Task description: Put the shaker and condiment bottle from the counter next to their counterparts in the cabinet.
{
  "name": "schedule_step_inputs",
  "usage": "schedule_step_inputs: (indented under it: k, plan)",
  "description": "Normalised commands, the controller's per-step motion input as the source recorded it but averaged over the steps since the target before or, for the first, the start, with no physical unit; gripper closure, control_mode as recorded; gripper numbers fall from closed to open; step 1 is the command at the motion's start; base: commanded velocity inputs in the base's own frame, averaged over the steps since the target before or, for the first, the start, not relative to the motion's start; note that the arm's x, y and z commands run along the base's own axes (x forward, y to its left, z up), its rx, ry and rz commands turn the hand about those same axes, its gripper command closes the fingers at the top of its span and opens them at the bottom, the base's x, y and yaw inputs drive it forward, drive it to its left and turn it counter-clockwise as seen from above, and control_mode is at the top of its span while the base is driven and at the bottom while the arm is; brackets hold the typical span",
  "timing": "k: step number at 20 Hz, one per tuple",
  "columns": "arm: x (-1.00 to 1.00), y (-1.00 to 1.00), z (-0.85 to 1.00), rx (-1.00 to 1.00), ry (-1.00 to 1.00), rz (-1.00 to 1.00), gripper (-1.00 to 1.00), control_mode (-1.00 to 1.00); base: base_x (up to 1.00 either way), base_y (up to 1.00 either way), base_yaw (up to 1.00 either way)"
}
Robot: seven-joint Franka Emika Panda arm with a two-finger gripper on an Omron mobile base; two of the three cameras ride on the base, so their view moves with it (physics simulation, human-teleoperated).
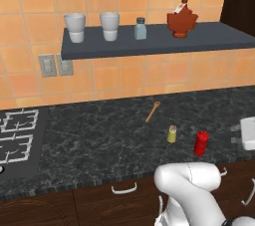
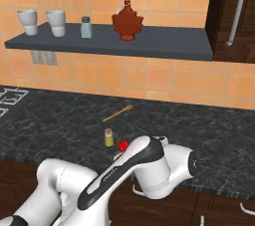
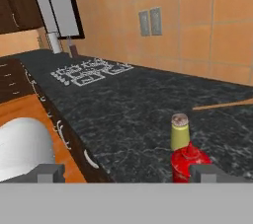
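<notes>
The condiment bottle (image 3: 187,163) is standing upright at the lower right of the hand view, its long axis vertical, with the shaker (image 3: 180,131) just behind it. The gripper (image 3: 126,172) is sitting wide and empty, the bottle lying just inside its right fingertip (image 3: 213,172), so centring appears necessary

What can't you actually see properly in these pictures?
- Condiment bottle: in the right base view the robot's arm covers all but a red tip.
- Shaker: in the hand view the bottle hides its lower part.
- White object: cut off by the left base view's right edge.
</notes>
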Motion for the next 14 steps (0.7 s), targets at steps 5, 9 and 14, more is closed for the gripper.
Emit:
schedule_step_inputs:
  k: [5,9,14]
  plan:
    - [0.0,0.16,-0.31,0.0,-0.09,0.07,-1.0,-1.0,0.0,0.0,0.0]
    - [0.28,0.2,-0.53,-0.03,0.0,0.02,-1.0,-1.0,0.0,0.0,0.0]
    - [0.4,0.01,-0.25,0.0,0.05,0.02,-1.0,-1.0,0.0,0.0,0.0]
